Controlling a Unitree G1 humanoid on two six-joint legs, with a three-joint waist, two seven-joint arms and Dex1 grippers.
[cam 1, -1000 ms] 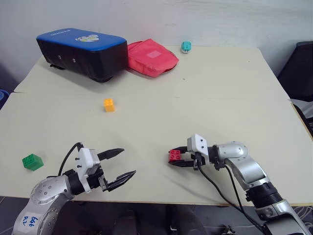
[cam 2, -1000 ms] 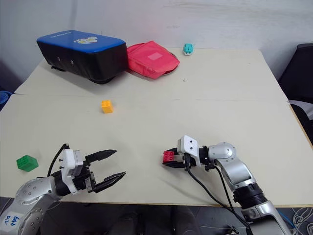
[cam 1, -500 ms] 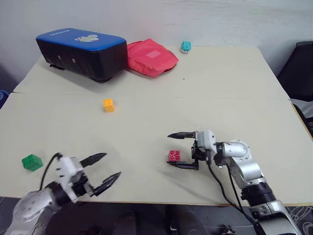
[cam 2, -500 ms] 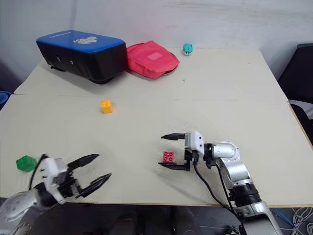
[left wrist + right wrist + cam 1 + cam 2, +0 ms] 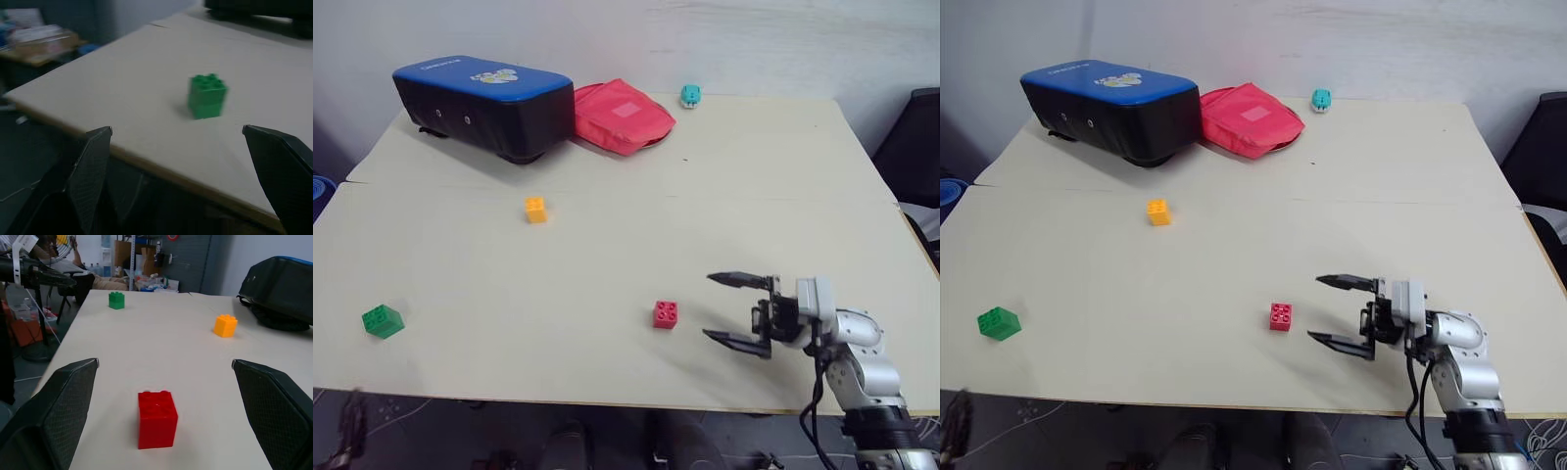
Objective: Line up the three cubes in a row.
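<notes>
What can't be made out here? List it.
- Small teal toy, left eye view: too small to identify.
- Black case with blue top: its far side is hidden by its own bulk.
- Red fabric pouch: its left edge is hidden behind the case.

Likely workshop: pegboard wall (image 5: 188,257), cluttered shelving (image 5: 128,259).

Even, soft light covers the pale bench (image 5: 607,245) in the head views, with only faint shadows under things. The left wrist view is dim and blurred: the green cube (image 5: 207,96) beyond the left hand (image 5: 195,147) looks smeared. The right wrist view is brighter, the red cube (image 5: 157,419) sharp, the background soft.
</notes>
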